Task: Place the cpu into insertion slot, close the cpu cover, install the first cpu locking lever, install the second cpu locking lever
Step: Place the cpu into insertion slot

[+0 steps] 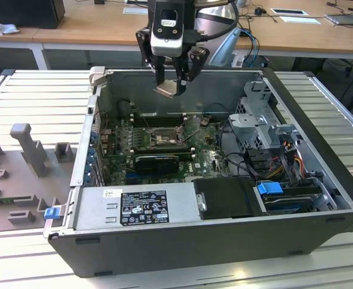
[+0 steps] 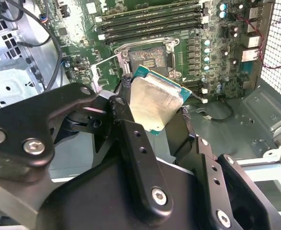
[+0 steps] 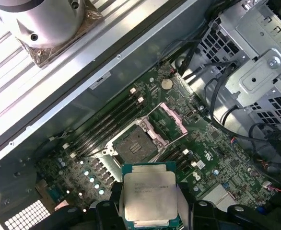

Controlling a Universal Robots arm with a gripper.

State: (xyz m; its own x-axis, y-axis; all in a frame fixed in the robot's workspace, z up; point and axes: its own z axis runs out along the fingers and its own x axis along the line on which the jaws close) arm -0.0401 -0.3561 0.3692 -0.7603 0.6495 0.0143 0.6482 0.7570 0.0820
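The gripper [image 1: 172,81] is hanging over the far part of the open computer case [image 1: 182,247], which is lying on its side on a slatted metal worktop [image 1: 38,90]. Its fingers [image 2: 131,139] are sitting wide apart, clamping the cpu [image 1: 169,90] by two opposite edges. The chip's silvery-grey top is showing in both wrist views [image 2: 155,100] [image 3: 149,196], and it is being held in the air, well apart from the green circuit board [image 1: 209,158] on the case floor. The insertion slot [image 1: 162,137] is lying uncovered on that board, below the gripper and a little nearer in the exterior view, with its dark centre exposed in both wrist views [image 2: 149,57] [image 3: 134,144]. The cpu cover [image 3: 170,117] is standing tilted up, off the slot and hinged at one of its sides, and in the second wrist view it is appearing as a thin frame [image 2: 106,72] just beside the socket. Long memory slots [image 1: 155,119] are running along the slot's far side. A black card [image 1: 157,161] is lying on its near side, and a drive cage [image 1: 258,120] is sitting toward the exterior view's right.
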